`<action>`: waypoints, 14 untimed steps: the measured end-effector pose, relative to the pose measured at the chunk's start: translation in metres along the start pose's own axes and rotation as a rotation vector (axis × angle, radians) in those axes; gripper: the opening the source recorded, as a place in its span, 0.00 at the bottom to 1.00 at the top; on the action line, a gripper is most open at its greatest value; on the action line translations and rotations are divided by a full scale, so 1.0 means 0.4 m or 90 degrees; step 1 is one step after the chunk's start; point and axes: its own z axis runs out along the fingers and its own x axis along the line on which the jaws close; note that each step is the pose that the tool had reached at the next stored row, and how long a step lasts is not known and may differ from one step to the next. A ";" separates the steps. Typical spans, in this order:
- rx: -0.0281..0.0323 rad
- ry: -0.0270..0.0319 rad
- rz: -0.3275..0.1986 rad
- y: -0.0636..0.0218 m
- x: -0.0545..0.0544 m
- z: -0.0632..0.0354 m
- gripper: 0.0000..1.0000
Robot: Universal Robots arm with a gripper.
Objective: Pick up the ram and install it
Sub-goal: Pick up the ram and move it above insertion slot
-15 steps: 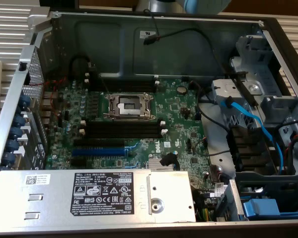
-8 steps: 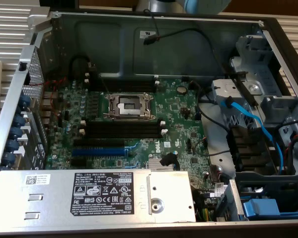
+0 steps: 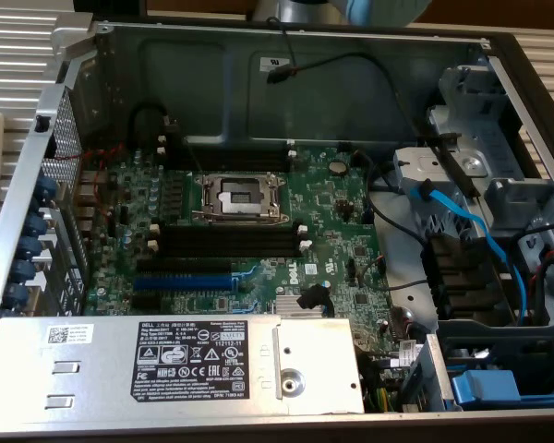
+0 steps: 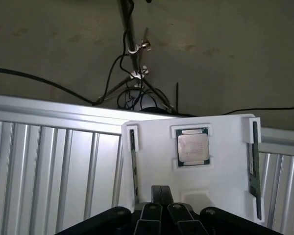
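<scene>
Tool [image 4: 162,206] closed, ram [image 4: 254,164] in white tray [image 4: 220,161]

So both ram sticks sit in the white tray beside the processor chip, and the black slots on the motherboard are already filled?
No: the exterior view shows the black slots empty. The rest holds: both ram sticks sit in the white tray beside the processor chip.

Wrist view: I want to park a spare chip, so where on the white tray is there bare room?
Bare white tray lies between the CPU and one ram stick, and likewise between the CPU and the other ram stick. Crowded: the CPU pocket, both edge slots holding the sticks, and the tray edge by the shut jaws.
</scene>
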 end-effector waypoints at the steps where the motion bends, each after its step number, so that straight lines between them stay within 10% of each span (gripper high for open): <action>1: 0.0001 0.0000 -0.001 -0.003 0.004 0.005 0.10; 14: -0.0002 -0.0003 -0.020 -0.042 0.031 0.064 0.10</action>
